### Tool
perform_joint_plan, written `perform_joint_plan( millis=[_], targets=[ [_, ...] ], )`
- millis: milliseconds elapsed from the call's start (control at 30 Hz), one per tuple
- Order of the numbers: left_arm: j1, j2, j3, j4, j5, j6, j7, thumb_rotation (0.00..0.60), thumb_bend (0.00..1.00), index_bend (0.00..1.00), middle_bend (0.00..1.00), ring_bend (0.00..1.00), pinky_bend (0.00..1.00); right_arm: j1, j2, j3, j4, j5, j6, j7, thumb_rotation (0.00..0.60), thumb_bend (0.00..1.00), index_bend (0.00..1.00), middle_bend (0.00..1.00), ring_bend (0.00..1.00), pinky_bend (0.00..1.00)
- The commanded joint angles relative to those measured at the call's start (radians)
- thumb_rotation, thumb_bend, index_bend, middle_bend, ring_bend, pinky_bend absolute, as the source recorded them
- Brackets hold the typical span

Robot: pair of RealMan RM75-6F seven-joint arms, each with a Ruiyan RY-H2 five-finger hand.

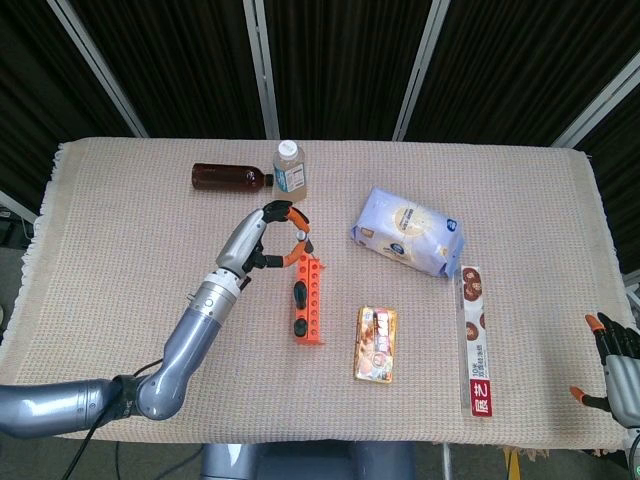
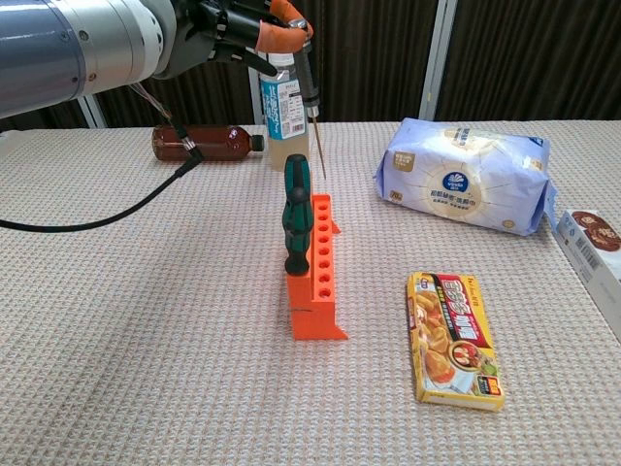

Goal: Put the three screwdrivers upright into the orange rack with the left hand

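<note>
While the left hand (image 2: 247,24) pinches the third screwdriver (image 2: 312,107) above the orange rack (image 2: 318,282)
If the tilted tip misses a hole, it may skid off.

From above, the left hand (image 1: 262,240) hangs just beside the top end of the orange rack (image 1: 311,300), pinching a small screwdriver (image 1: 303,243) in its orange-tipped fingers (image 1: 283,209), while the right hand (image 1: 615,362) sits at the table's (image 1: 120,240) far lower corner, fingers apart.
</note>
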Motion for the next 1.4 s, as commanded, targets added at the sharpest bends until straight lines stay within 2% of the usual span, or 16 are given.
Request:
perform_joint_plan(
  millis=[33,300,733,1400],
  targets=[
    [0.002,0.011,0.001,-0.007,-0.005,0.003,-0.004,0.6,0.46,0.75,0.31,0.1,0.22,0.0,-0.001,0.0,0.003,0.001,-0.002,0.004,0.6,0.0,0.0,0.0,0.0,0.0],
    [0.021,0.055,0.013,-0.04,-0.005,-0.01,-0.034,0.6,0.46,0.74,0.31,0.09,0.22,0.001,-0.005,0.0,0.01,-0.001,-0.007,0.011,0.6,0.0,0.0,0.0,0.0,0.0],
    [0.025,0.076,0.039,-0.018,-0.018,-0.045,-0.075,0.6,0.46,0.73,0.3,0.08,0.21,0.003,-0.005,0.002,0.008,-0.003,-0.009,0.007,0.6,0.0,0.0,0.0,0.0,0.0],
    [-0.006,-0.028,0.089,0.104,-0.031,-0.036,-0.091,0.6,0.46,0.73,0.3,0.08,0.2,0.003,-0.002,0.004,0.001,0.007,-0.015,-0.005,0.6,0.0,0.0,0.0,0.0,0.0]
  ],
)
